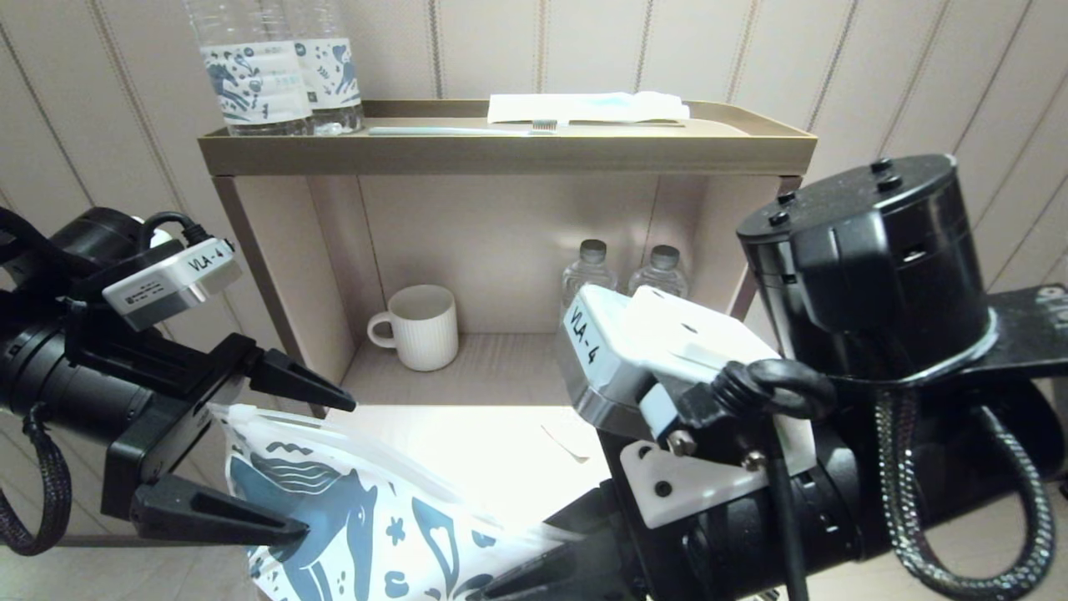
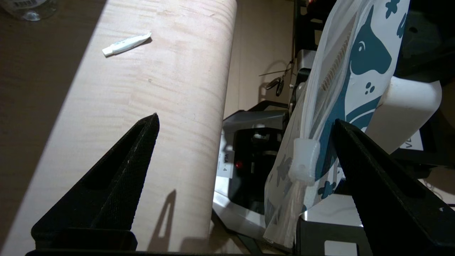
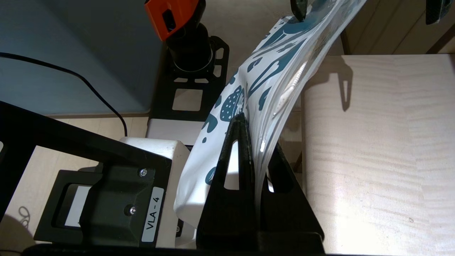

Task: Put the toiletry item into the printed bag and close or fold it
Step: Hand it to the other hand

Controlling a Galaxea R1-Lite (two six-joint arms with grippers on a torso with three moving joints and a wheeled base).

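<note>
Right gripper (image 3: 256, 142): clamped on one end of the flat white pouch printed with a dark blue horse (image 3: 256, 71), holding it off the pale wooden counter's (image 3: 376, 142) near edge.
Left gripper (image 2: 245, 124): fingers spread wide at the pouch's other end, by its zip slider.
Slim white comb: teeth showed through the pouch wall.

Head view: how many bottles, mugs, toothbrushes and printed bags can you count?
water bottles: 4
mug: 1
toothbrush: 1
printed bag: 1
Total: 7
</note>
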